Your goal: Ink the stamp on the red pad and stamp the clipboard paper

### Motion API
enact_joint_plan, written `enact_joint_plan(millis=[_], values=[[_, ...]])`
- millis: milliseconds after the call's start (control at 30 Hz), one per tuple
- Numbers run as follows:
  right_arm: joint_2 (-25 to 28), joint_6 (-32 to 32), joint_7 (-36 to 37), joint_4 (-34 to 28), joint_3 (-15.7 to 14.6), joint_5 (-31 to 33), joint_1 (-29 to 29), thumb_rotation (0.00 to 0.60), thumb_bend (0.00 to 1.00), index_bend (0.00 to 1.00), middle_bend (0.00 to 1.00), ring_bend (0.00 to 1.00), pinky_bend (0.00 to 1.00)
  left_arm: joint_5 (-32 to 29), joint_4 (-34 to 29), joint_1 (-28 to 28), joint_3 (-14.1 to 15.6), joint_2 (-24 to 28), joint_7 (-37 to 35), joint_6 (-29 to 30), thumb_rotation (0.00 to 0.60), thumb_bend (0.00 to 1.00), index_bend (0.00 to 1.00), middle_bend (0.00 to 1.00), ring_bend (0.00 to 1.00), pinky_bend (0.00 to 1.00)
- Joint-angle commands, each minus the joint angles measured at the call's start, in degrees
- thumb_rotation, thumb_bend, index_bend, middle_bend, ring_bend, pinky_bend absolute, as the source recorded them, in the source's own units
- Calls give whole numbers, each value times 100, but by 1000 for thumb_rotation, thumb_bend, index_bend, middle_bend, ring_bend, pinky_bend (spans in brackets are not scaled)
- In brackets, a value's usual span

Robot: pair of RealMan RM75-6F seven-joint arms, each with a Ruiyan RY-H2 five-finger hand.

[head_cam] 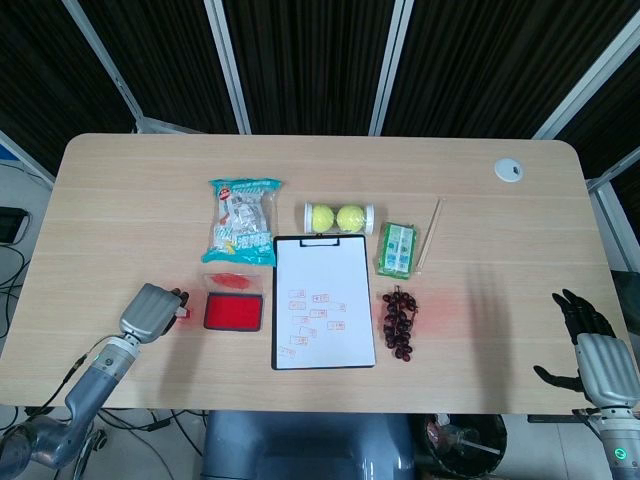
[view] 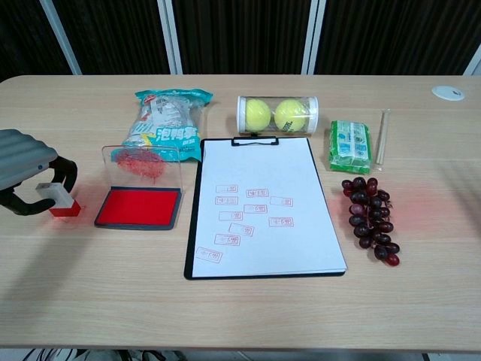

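My left hand (head_cam: 150, 312) (view: 28, 171) is at the table's left, just left of the ink pad, and grips a small stamp (view: 60, 200) (head_cam: 181, 311) with a white body and a red base. The stamp's base sits at or just above the table top. The red ink pad (head_cam: 233, 312) (view: 139, 207) lies open with its clear lid (view: 143, 164) standing upright behind it. Right of the pad lies the black clipboard (head_cam: 276, 300) (view: 191, 226); its white paper (head_cam: 322, 270) (view: 259, 169) bears several red stamp marks. My right hand (head_cam: 588, 345) hovers open at the table's right front edge.
Behind the pad lies a snack bag (head_cam: 243, 220) (view: 167, 124). A clear tube of tennis balls (head_cam: 338, 217) (view: 276, 114) lies behind the clipboard, a green packet (head_cam: 396, 248) (view: 350, 145) and a thin stick (head_cam: 430, 233) (view: 382, 139) right of its back end. Grapes (head_cam: 399, 322) (view: 372, 218) lie right of it.
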Motion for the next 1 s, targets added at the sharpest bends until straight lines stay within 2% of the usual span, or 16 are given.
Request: enact_joint_plan(millis=[33, 1000], values=[[0, 0, -1, 0, -1, 0, -1, 600, 172, 0, 0, 0, 135, 1, 2, 1, -3, 0, 4, -4, 600, 434, 575, 609, 912, 1000], [0, 2, 1, 1, -6, -11, -1, 600, 172, 0, 0, 0, 135, 17, -63, 12, -28, 28, 58, -38, 600, 434, 574, 609, 912, 1000]])
